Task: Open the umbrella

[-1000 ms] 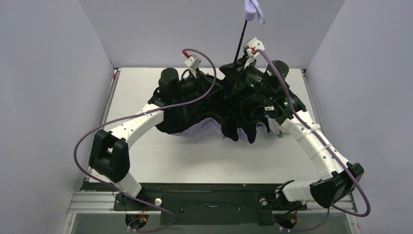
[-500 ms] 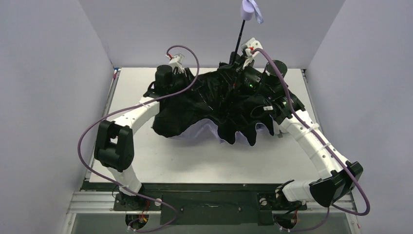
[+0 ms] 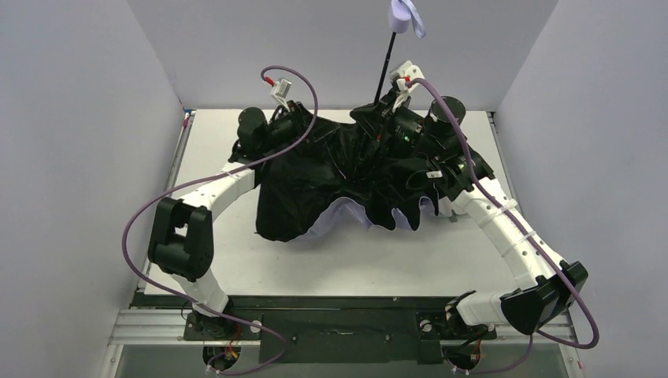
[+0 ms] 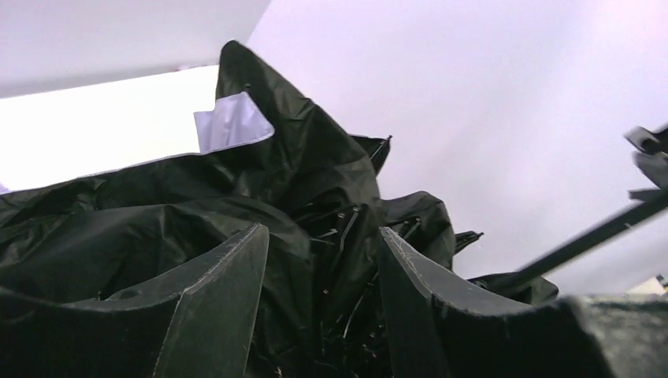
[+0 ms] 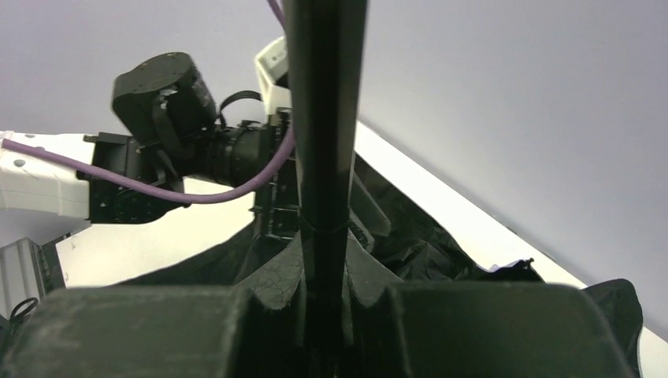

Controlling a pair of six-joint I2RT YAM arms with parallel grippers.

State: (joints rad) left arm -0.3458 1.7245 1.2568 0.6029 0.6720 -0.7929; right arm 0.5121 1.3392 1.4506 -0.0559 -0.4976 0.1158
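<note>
Umbrella [image 3: 315,189] held half spread and rumpled above the white table [image 3: 394,252], black lining [image 4: 299,157] facing up, thin shaft [image 3: 387,67] rising to the lavender handle [image 3: 403,17]. The right hand [image 5: 321,276] is clamped on the shaft. The left hand [image 4: 323,232] has its fingers parted around loose folds, pinching nothing clearly. Opening it well likely means steadying the shaft while spreading the lining evenly, without snagging. Plain pale walls [image 3: 236,47] enclose the table on three sides.

Left arm [image 3: 214,189] and right arm [image 3: 504,228]: white curved links, blocky black elbow housings [image 3: 179,240], black wrist motors. Purple cables [image 5: 189,199] run from base to wrist and end in white plugs [image 3: 281,87] with red tabs. Left gripper [image 4: 323,231]: matte black, wedge-shaped fingers [image 4: 224,299]. Green light [image 3: 404,135] on right wrist
</note>
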